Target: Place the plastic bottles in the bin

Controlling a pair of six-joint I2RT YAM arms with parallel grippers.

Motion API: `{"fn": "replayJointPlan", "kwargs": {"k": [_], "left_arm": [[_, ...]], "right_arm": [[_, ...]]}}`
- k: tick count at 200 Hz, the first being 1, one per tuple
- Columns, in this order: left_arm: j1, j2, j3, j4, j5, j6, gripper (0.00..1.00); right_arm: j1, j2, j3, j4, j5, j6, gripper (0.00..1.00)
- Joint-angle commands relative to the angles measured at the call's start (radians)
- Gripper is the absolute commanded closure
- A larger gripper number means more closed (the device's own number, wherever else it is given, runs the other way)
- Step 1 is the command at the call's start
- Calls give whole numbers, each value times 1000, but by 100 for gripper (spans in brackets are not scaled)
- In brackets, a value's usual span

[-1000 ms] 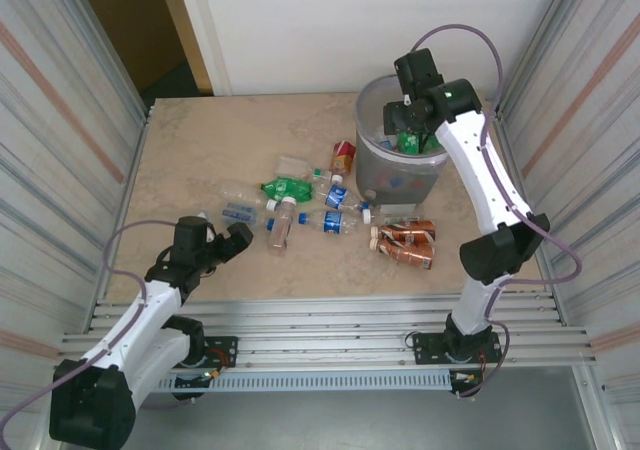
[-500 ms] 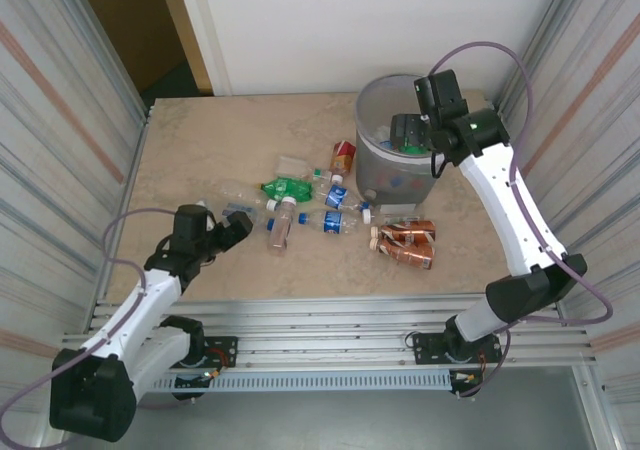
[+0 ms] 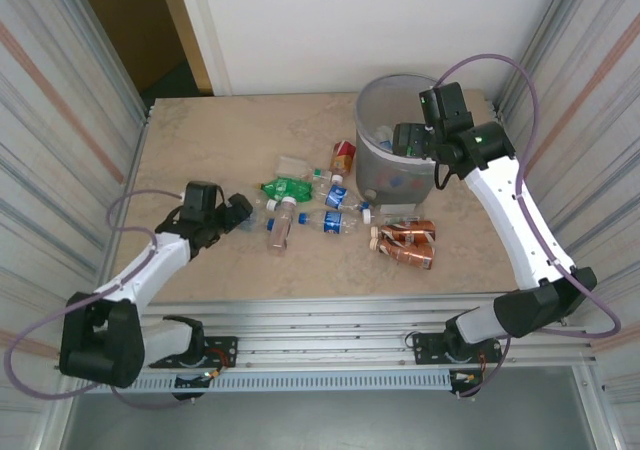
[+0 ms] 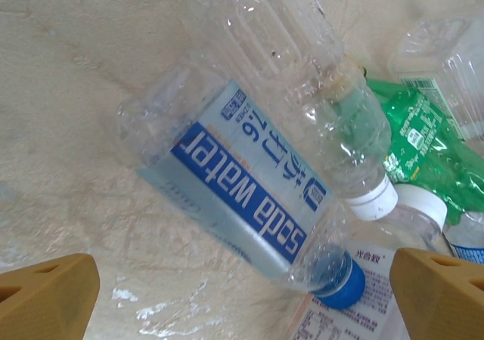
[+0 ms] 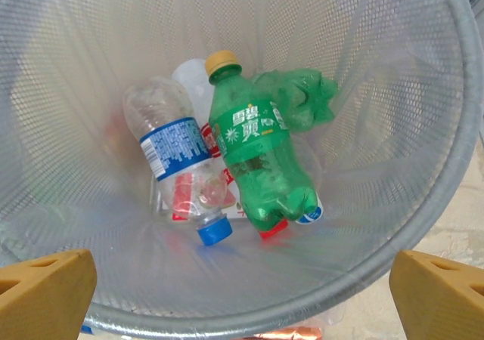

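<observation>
- Beige table (image 3: pixel 220 140); plastic bottles (image 3: pixel 283 187) lie scattered beside the bin (image 3: pixel 375 170).
- Right gripper (image 3: pixel 405 140) hangs open, empty, over the bin.
- Left gripper (image 4: pixel 242 302), jaws wide, frames the soda-water bottle (image 4: pixel 242 196); next it should descend and close.

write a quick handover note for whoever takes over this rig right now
Left tool: open, empty, low over the table, facing a clear soda water bottle that lies on its side.
Right tool: open, empty, above the bin.
Done: several bottles lie in the bin, among them a green bottle and a blue-capped bottle.
Left: the soda water bottle and the others scattered on the table beside it, plus the brown-labelled bottles in front of the bin.
</observation>
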Motion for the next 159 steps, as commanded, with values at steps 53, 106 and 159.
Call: {"fn": "replayJointPlan", "kwargs": {"k": [53, 106, 159], "left_arm": [[8, 160, 98, -6, -16, -47, 1], [8, 240, 130, -7, -24, -45, 1], [8, 292, 148, -12, -24, -38, 1]], "right_arm": [[-28, -48, -57, 51, -31, 30, 2], [-33, -60, -104, 88, -33, 50, 2], [-31, -82, -146, 111, -28, 59, 2]]}}
